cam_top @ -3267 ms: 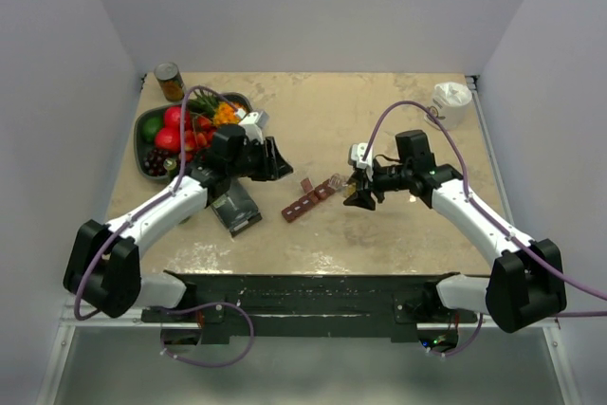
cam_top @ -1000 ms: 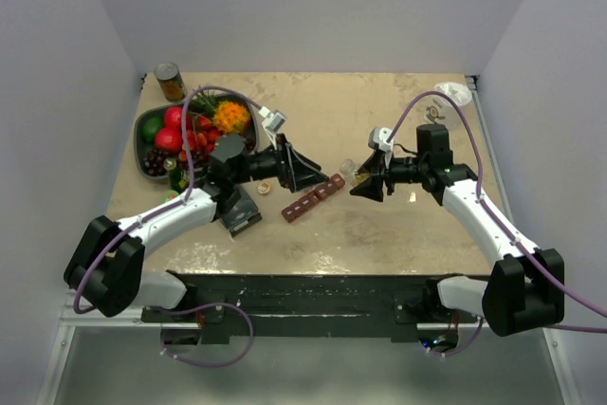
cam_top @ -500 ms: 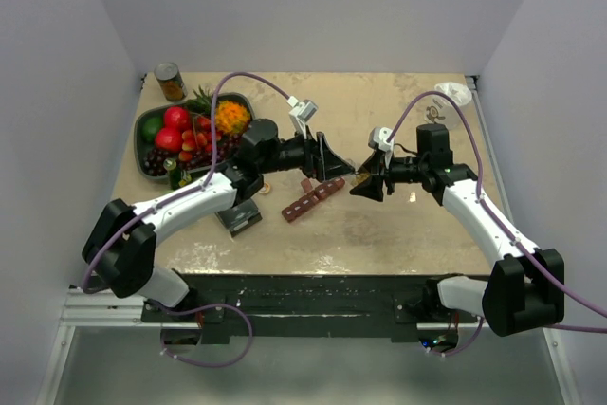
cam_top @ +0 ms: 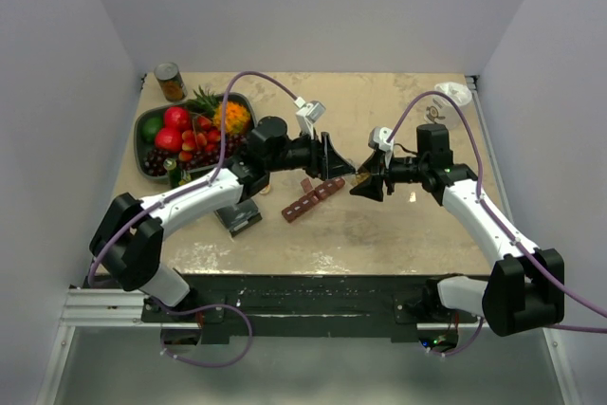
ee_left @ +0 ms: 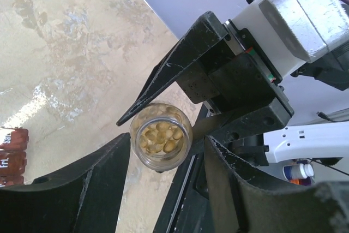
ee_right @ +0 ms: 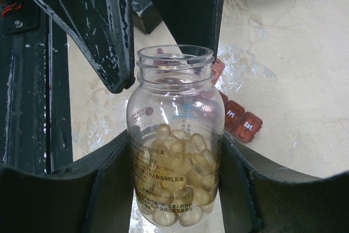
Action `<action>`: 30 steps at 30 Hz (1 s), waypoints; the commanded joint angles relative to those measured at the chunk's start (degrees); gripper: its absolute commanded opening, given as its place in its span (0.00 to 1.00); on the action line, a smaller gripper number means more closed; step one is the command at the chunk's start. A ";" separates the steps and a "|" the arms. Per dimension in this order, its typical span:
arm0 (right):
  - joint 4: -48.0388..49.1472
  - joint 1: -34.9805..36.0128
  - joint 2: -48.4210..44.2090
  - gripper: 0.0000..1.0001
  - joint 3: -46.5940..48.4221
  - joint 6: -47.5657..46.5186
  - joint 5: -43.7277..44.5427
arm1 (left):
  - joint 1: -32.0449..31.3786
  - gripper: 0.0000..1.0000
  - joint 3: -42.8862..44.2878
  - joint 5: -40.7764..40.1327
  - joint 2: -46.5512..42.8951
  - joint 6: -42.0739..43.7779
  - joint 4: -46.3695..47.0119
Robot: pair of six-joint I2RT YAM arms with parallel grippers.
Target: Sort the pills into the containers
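Pill bottle [ee_right: 174, 151] between right jaws; seemingly clamped

The right gripper [ee_right: 174, 192] clamps a clear, uncapped bottle [ee_right: 174, 107] upright between its two fingers [ee_right: 112, 184]. Yellowish pills [ee_right: 182, 159] fill the bottle's lower half. The left gripper's dark fingers [ee_right: 101, 25] flank the bottle neck on either side; contact cannot be determined. A dark red compartment strip [ee_right: 240, 118] lies on the beige table [ee_right: 294, 69] behind the bottle, two lids marked "Fri" and "Sat".
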 commanded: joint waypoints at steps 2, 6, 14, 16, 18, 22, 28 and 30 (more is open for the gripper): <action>1.70 -0.28 -1.05 0.06 0.76 0.81 -1.69 | -0.27 0.60 2.92 1.27 1.24 1.45 -0.25; 1.78 -0.28 -1.13 0.06 0.76 0.81 -1.69 | -0.27 0.52 3.10 1.19 1.60 1.45 -0.70; 1.52 -0.28 -1.40 0.06 0.93 0.90 -1.95 | -0.19 0.26 1.00 -0.49 0.28 -0.22 -0.87; 1.52 -0.28 -1.48 0.06 1.02 1.07 -2.13 | 0.08 0.25 -0.14 -0.75 -0.25 -0.48 -0.52; 1.52 -0.37 -1.48 0.06 1.02 1.33 -2.65 | 0.25 0.20 -0.85 -0.75 -0.60 -1.01 -0.17; 1.69 -0.46 -1.57 0.06 1.02 1.69 -2.92 | 0.87 0.15 -2.96 -0.93 -1.39 -2.06 0.71; 2.05 -0.54 -1.66 0.07 0.93 2.13 -2.92 | 0.87 0.12 -4.46 -0.66 -2.09 -3.64 1.76; 2.22 -0.54 -1.75 0.08 0.93 2.21 -2.83 | 1.04 0.11 -4.81 -0.75 -2.18 -3.91 1.77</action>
